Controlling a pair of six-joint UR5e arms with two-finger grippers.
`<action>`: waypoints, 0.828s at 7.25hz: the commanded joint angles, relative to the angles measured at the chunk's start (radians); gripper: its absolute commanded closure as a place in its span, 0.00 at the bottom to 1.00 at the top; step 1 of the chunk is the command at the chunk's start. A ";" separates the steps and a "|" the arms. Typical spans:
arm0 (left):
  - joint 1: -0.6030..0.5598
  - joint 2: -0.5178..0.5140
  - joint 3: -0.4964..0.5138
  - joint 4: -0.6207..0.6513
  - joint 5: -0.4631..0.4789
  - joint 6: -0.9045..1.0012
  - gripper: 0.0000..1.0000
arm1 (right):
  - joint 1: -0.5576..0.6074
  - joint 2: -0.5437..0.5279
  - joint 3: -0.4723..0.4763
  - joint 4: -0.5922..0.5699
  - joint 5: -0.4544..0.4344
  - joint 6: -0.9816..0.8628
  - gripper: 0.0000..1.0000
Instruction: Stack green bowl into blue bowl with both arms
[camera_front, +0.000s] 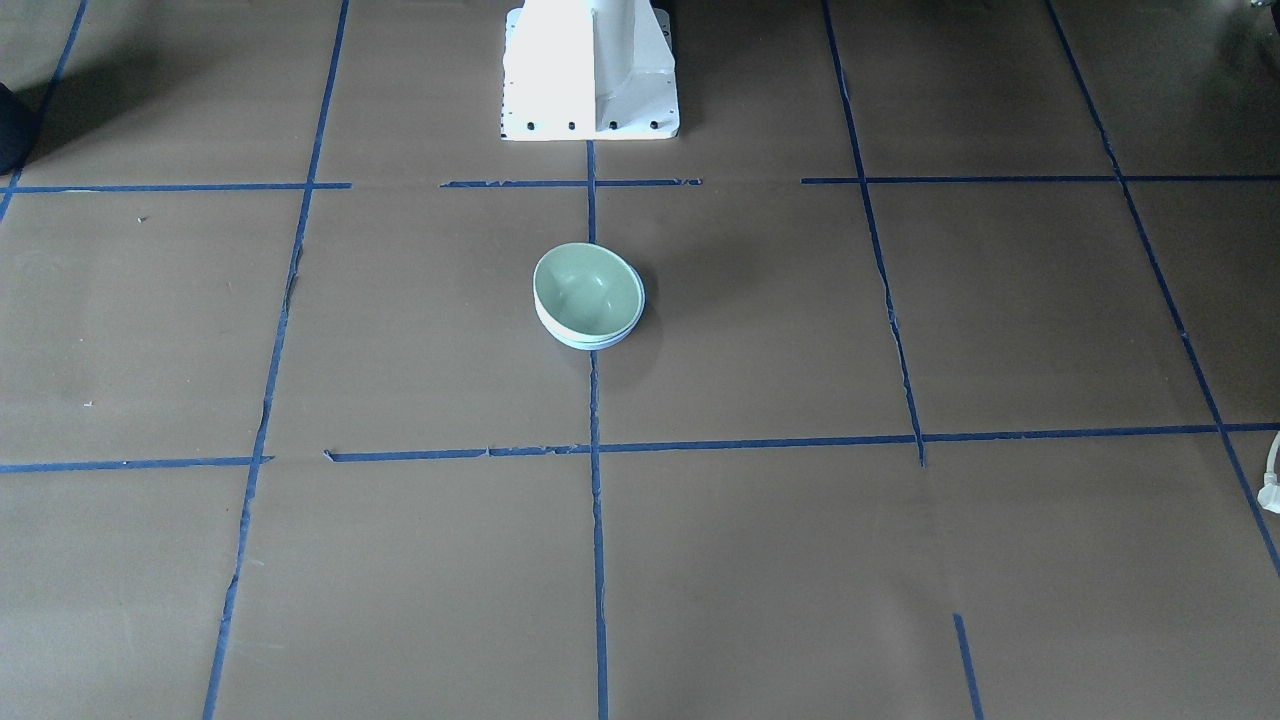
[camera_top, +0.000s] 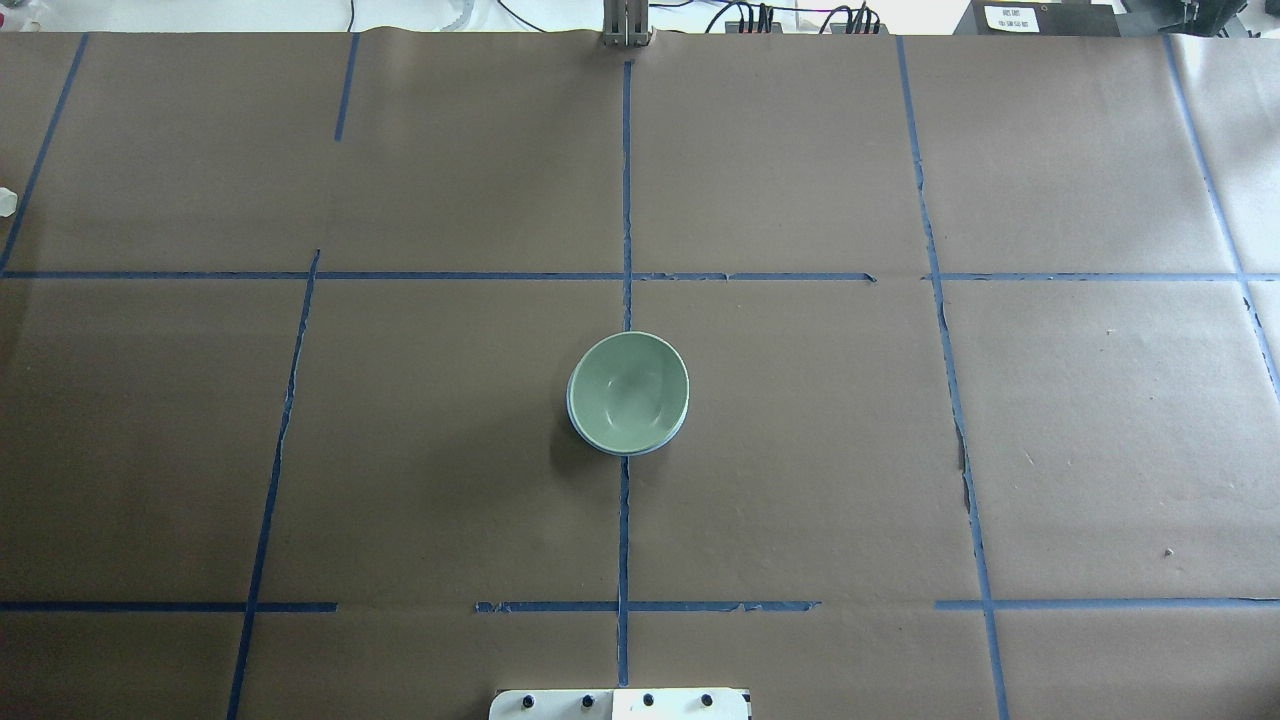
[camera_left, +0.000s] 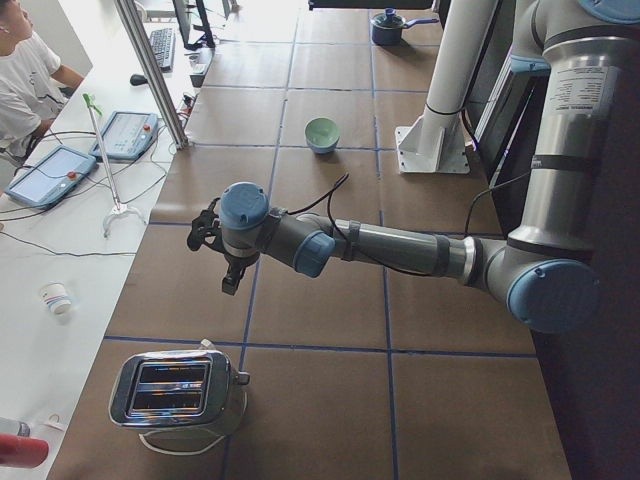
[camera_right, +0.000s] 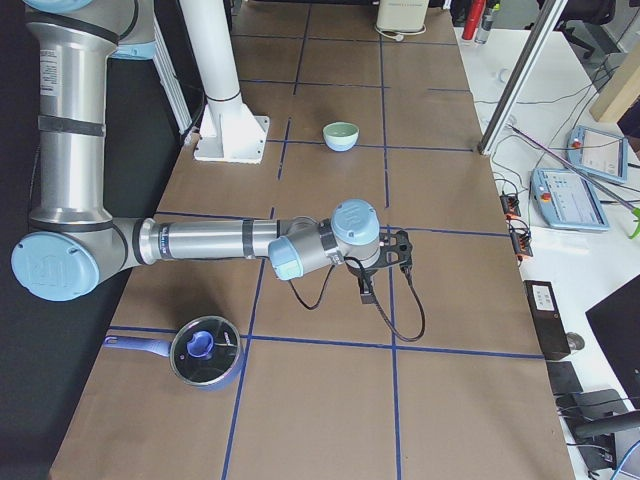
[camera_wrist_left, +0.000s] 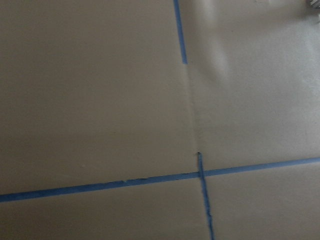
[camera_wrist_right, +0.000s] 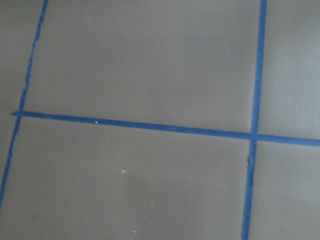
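Note:
The green bowl (camera_front: 588, 288) sits nested inside the blue bowl (camera_front: 590, 343) at the middle of the table, on the centre tape line. Only the blue bowl's rim and lower wall show beneath it. The pair also shows in the overhead view, green bowl (camera_top: 628, 392) over blue rim (camera_top: 625, 452). Both arms are off to the table's ends, far from the bowls. The left gripper (camera_left: 230, 282) shows only in the left side view and the right gripper (camera_right: 366, 295) only in the right side view. Both point down over bare paper. They are open.
The white pedestal base (camera_front: 590, 70) stands behind the bowls. A chrome toaster (camera_left: 178, 392) is at the table's left end, and a blue-lidded pot (camera_right: 205, 352) at the right end. An operator (camera_left: 25, 75) sits past the left edge with tablets.

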 joint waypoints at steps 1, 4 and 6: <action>-0.067 0.000 0.008 0.246 0.067 0.221 0.01 | 0.060 0.062 0.011 -0.362 -0.027 -0.389 0.00; -0.067 0.113 -0.041 0.325 -0.031 0.212 0.00 | 0.086 0.038 0.054 -0.470 -0.054 -0.450 0.00; -0.066 0.104 -0.057 0.381 -0.039 0.175 0.01 | 0.083 0.004 0.048 -0.430 -0.070 -0.433 0.00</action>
